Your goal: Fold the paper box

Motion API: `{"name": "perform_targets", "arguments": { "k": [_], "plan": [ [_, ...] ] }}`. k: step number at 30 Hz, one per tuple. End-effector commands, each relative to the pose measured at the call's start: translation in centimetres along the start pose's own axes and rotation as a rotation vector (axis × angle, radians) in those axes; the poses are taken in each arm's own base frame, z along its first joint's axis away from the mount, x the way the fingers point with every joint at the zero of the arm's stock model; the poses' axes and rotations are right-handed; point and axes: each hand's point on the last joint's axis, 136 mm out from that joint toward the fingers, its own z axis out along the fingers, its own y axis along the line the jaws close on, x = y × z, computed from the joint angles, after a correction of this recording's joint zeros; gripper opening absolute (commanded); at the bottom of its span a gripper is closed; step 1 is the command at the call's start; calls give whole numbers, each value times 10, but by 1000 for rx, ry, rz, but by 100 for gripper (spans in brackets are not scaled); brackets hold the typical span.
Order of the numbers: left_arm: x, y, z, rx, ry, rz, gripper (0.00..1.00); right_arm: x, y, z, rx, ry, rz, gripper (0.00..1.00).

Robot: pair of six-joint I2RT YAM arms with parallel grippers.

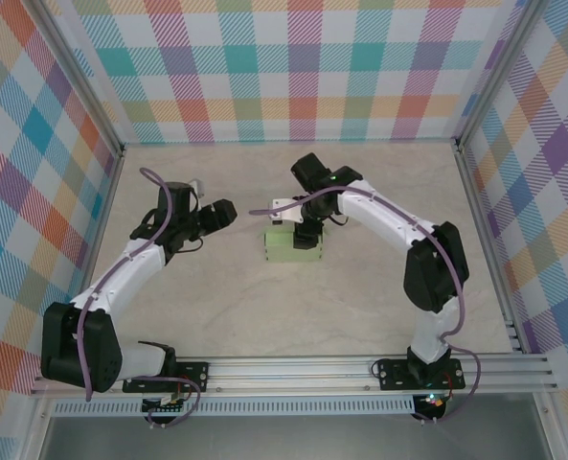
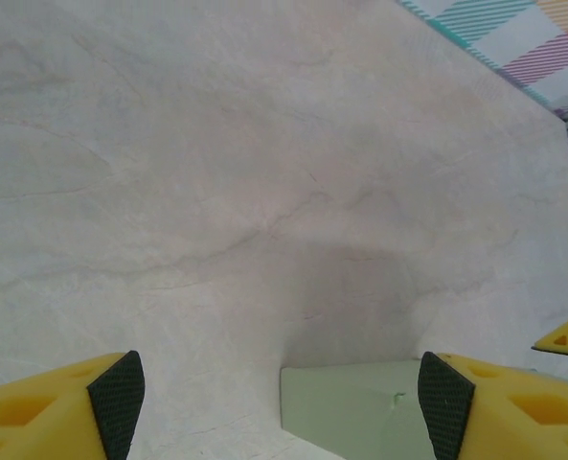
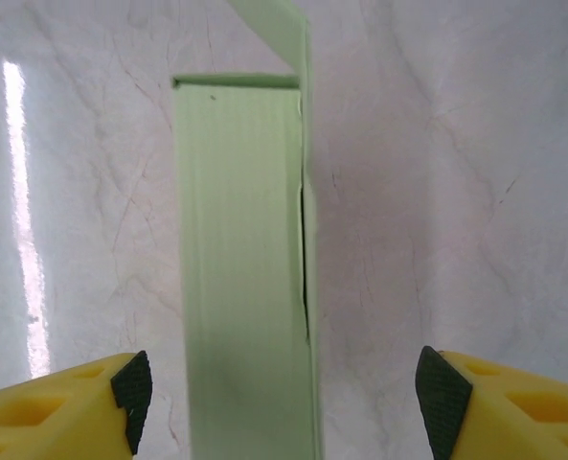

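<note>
The paper box [image 1: 294,244] is folded into a small pale-green rectangular box on the table's middle. My right gripper [image 1: 307,233] hovers over its far right part. In the right wrist view the paper box [image 3: 245,268] runs up between the wide-apart pads [image 3: 133,393], nearer the left one, and a flap pokes out at its far end. That gripper [image 3: 284,398] is open and not touching the card. My left gripper [image 1: 228,213] stands left of the box, open and holding nothing. In the left wrist view the box corner [image 2: 360,412] lies by the right pad [image 2: 444,402].
Plaid walls [image 1: 293,67] close in the back and both sides of the pale marbled table [image 1: 216,307]. A metal rail [image 1: 360,369] runs along the near edge. Another yellow fingertip [image 2: 566,337] shows at the right edge of the left wrist view.
</note>
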Motion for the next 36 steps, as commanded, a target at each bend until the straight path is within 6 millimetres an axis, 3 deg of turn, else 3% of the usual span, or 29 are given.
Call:
{"name": "perform_targets", "arguments": {
  "k": [1,4,7,10,13,19,23,29,36],
  "plan": [
    [0,-25,-3,103,-4,89,77,-19,0,-29,15,-203,102,76],
    [13,-38,-3,137,30,191,77,-21,-14,-46,116,-293,235,79],
    [19,-36,-7,118,30,235,77,-5,-39,-64,249,-330,504,86],
    [27,-57,-15,221,36,345,77,29,-51,-77,196,-372,960,81],
    [52,-77,-25,302,97,568,78,56,-39,-79,37,-359,1265,79],
    [68,-74,-10,295,147,722,74,62,-11,-68,-152,-360,1317,71],
    [66,-69,6,237,158,754,71,59,-7,-62,-212,-353,1329,65],
    [74,-80,21,213,175,849,70,68,-8,-47,-167,-283,1271,59],
    [80,-80,26,195,194,853,60,68,-6,-32,-169,-269,1247,55]
  ]
}}
